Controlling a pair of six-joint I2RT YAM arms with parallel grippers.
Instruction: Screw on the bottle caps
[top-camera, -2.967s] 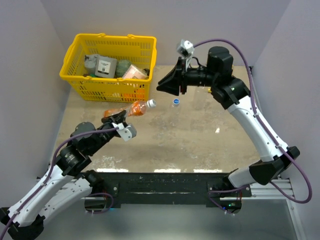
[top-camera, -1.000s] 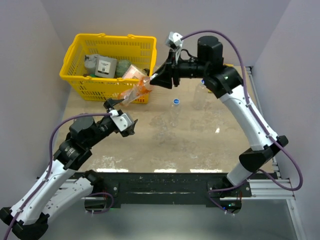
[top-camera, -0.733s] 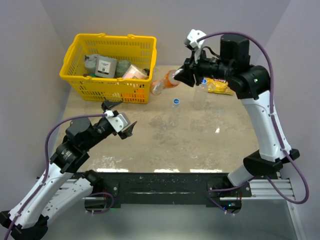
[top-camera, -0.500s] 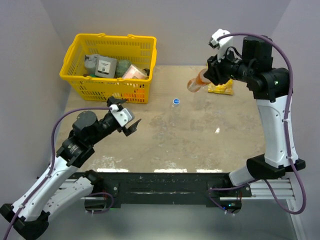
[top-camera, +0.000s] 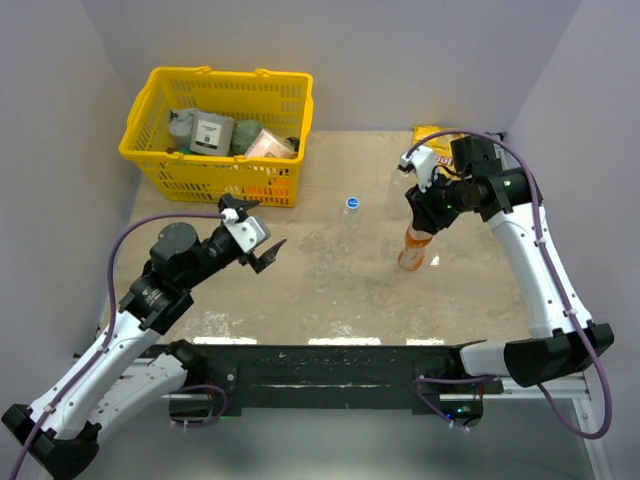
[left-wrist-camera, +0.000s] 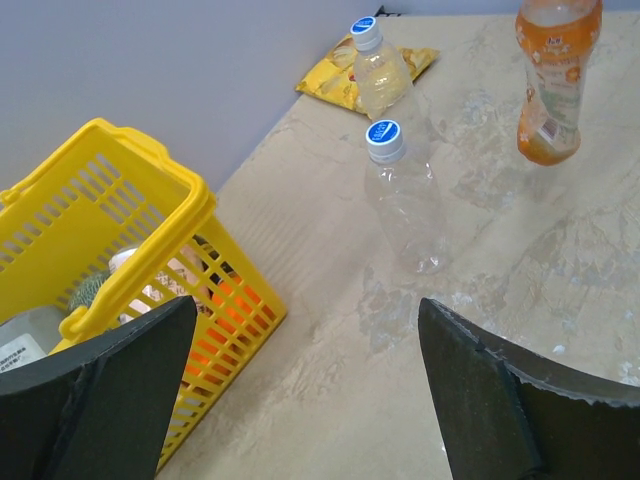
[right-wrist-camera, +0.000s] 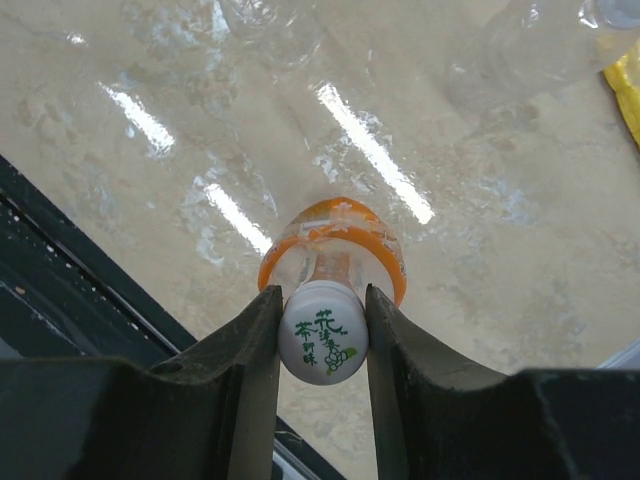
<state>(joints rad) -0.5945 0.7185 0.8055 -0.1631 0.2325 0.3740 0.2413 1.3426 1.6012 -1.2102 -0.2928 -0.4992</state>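
Carried away from the basket, the orange bottle (top-camera: 413, 248) is now held tilted above the table (top-camera: 330, 285) right of centre. The right gripper (right-wrist-camera: 323, 335) is clamped on its whitish cap (right-wrist-camera: 323, 333), which bears green Chinese characters. The left gripper (top-camera: 258, 238) hangs with jaws spread wide, holding nothing. From above, the two clear bottles (left-wrist-camera: 405, 205) nearly vanish against the table; only one of their blue caps (top-camera: 352, 203) stands out there, and the caps' white print is too small to read. The left wrist view cuts off the orange bottle's top. The yellow basket (top-camera: 160, 165) holds boxes and packets, their labels unreadable. A yellow snack packet (left-wrist-camera: 345, 80) lies by the far wall.
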